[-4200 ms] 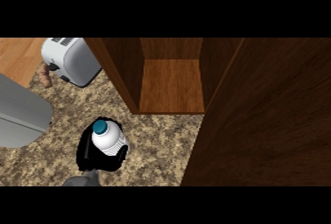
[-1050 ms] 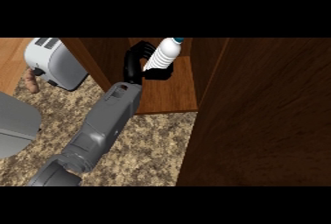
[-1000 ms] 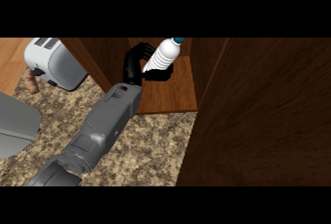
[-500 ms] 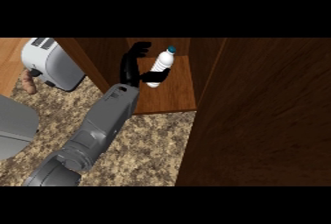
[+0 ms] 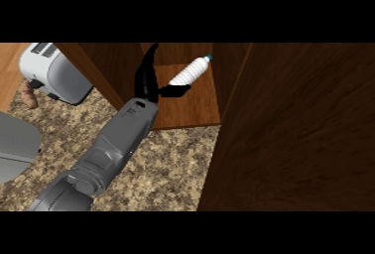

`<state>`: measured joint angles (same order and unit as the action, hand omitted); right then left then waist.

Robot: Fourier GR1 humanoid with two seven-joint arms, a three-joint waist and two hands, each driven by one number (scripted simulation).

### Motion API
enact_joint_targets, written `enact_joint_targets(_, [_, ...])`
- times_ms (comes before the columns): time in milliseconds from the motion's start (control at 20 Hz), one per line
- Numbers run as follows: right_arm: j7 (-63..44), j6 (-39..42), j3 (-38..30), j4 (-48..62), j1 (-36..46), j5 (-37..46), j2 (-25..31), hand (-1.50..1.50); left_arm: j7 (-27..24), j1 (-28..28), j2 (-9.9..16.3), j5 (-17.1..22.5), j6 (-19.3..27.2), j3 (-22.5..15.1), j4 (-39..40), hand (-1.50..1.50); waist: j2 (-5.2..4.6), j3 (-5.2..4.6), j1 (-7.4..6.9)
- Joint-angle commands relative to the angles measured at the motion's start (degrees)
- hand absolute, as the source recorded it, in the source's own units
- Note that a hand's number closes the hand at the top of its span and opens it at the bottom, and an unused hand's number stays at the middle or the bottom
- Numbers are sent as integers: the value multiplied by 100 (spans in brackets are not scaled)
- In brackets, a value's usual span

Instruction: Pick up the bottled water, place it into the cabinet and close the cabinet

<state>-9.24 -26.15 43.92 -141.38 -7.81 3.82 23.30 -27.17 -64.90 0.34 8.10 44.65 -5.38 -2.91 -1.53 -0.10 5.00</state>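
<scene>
The bottled water (image 5: 189,72), white with a blue cap, is inside the wooden cabinet above its shelf (image 5: 192,109), leaning with its cap to the upper right. My left hand (image 5: 149,82) is just left of it, inside the cabinet opening. The fingers (image 5: 150,59) point straight up, apart from the bottle. The thumb (image 5: 174,91) lies against the bottle's base. The hand is open. The cabinet door (image 5: 293,129) stands open and fills the right side of the view. My right hand does not show.
A silver toaster (image 5: 55,74) stands at the left on the speckled counter (image 5: 168,168). A small brown object (image 5: 29,95) lies beside the toaster. A large grey object (image 5: 15,146) is at the left edge. The cabinet's left wall (image 5: 102,69) is next to my forearm.
The bottle went from the counter up into the cabinet in my left hand. In the last half second the fingers have straightened off the bottle.
</scene>
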Motion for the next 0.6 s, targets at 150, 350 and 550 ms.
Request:
enact_joint_targets(150, [-22,102,48,-508,-210,16,236,-150,-185,9,136,56,-218,113,-171,-150,-5,1,27])
enact_joint_targets(350, [-122,22,162,-480,-26,135,81,-150,-712,233,-32,161,-669,211,-490,-150,14,-8,-8])
enact_joint_targets(550, [-13,-44,94,-179,-56,129,49,-150,-1257,283,-6,528,-1784,575,-964,150,38,-8,-125])
